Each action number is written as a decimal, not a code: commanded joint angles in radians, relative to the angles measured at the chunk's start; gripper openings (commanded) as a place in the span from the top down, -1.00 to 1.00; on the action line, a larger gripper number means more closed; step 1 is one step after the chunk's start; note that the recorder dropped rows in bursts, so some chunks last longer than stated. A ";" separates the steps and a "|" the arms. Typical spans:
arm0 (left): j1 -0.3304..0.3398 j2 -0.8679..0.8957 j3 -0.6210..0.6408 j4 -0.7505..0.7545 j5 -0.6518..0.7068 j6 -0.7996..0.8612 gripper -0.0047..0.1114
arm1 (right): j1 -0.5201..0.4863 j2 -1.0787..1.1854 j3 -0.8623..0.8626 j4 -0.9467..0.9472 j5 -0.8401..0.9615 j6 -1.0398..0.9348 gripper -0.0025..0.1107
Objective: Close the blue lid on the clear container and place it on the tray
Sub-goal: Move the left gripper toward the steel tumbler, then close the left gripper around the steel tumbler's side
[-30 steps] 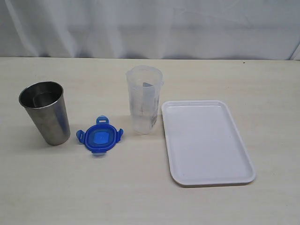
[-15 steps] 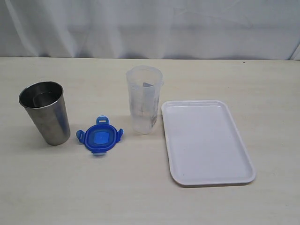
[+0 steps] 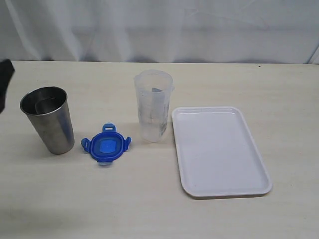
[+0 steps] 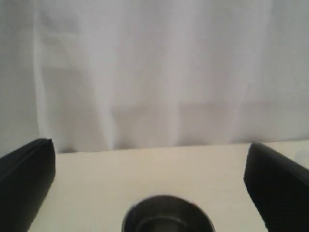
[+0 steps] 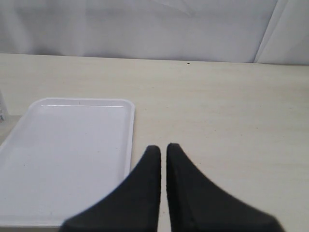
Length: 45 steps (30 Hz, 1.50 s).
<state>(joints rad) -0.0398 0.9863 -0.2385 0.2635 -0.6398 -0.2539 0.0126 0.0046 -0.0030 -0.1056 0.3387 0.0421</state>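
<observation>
The blue lid (image 3: 105, 145) lies flat on the table, flaps spread, between the steel tumbler and the clear container (image 3: 153, 104). The container stands upright and uncovered, just left of the white tray (image 3: 219, 149). A dark part of my left gripper (image 3: 5, 79) shows at the far left edge, left of the tumbler. In the left wrist view my left gripper (image 4: 149, 144) is open wide with nothing between its fingers. My right gripper (image 5: 163, 147) is shut and empty, hovering beside the tray (image 5: 67, 159); the exterior view does not show it.
A steel tumbler (image 3: 47, 119) stands upright at the left, and its rim (image 4: 166, 215) sits below the open left jaws. A white curtain backs the table's far edge. Bare tabletop lies right of the tray and along the front.
My left gripper has come into the exterior view at the left edge. Lid, container, tray and tumbler have not moved.
</observation>
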 commanded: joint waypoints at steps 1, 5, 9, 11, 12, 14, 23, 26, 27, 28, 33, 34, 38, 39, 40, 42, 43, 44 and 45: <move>-0.007 0.146 0.007 0.052 -0.142 -0.004 -0.89 | 0.001 -0.005 0.003 0.004 0.003 0.003 0.88; -0.007 0.214 0.009 0.056 -0.152 0.051 -0.89 | 0.001 -0.005 0.003 0.004 0.003 0.003 0.88; -0.007 0.342 0.034 0.071 -0.237 0.068 -0.89 | 0.001 -0.005 0.003 0.004 0.003 0.003 0.88; -0.007 0.418 0.044 0.101 -0.309 0.071 -0.89 | 0.001 -0.005 0.003 0.004 0.003 0.003 0.88; -0.007 0.439 0.044 0.101 -0.319 0.071 -0.89 | 0.001 -0.005 0.003 0.004 0.003 0.003 0.88; -0.007 0.478 0.044 0.098 -0.345 0.083 -0.89 | 0.001 -0.005 0.003 0.004 0.003 0.003 0.88; -0.007 0.685 0.044 0.092 -0.520 0.136 -0.89 | 0.001 -0.005 0.003 0.004 0.003 0.003 0.88; -0.007 0.737 0.044 0.090 -0.566 0.156 -0.89 | 0.001 -0.005 0.003 0.004 0.003 0.003 0.88; -0.007 0.750 0.044 0.090 -0.581 0.155 -0.89 | 0.001 -0.005 0.003 0.004 0.003 0.003 0.88; -0.007 0.762 0.044 0.090 -0.581 0.160 -0.89 | 0.001 -0.005 0.003 0.004 0.003 0.003 0.88; -0.007 0.836 0.040 0.044 -0.581 0.210 -0.89 | 0.001 -0.005 0.003 0.004 0.003 0.003 0.88; -0.007 0.845 0.038 0.031 -0.581 0.216 -0.89 | 0.001 -0.005 0.003 0.004 0.003 0.003 0.88; -0.007 0.880 0.006 0.011 -0.581 0.231 -0.89 | 0.001 -0.005 0.003 0.004 0.003 0.003 0.88; -0.007 0.882 -0.005 0.019 -0.581 0.231 -0.89 | 0.001 -0.005 0.003 0.004 0.003 0.003 0.88; -0.007 0.886 -0.013 0.034 -0.581 0.231 -0.89 | 0.001 -0.005 0.003 0.004 0.003 0.003 0.88; -0.007 0.888 -0.025 0.064 -0.581 0.231 -0.89 | 0.001 -0.005 0.003 0.004 0.003 0.003 0.88; -0.007 0.889 -0.034 0.086 -0.581 0.231 -0.89 | 0.001 -0.005 0.003 0.004 0.003 0.003 0.88; -0.007 0.889 -0.039 0.100 -0.581 0.231 -0.89 | 0.001 -0.005 0.003 0.004 0.003 0.003 0.88; -0.007 0.889 -0.046 0.100 -0.581 0.231 -0.89 | 0.001 -0.005 0.003 0.004 0.003 0.003 0.88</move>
<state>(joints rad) -0.0398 1.8707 -0.2664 0.3353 -1.2043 -0.0263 0.0126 0.0046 -0.0030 -0.1056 0.3387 0.0421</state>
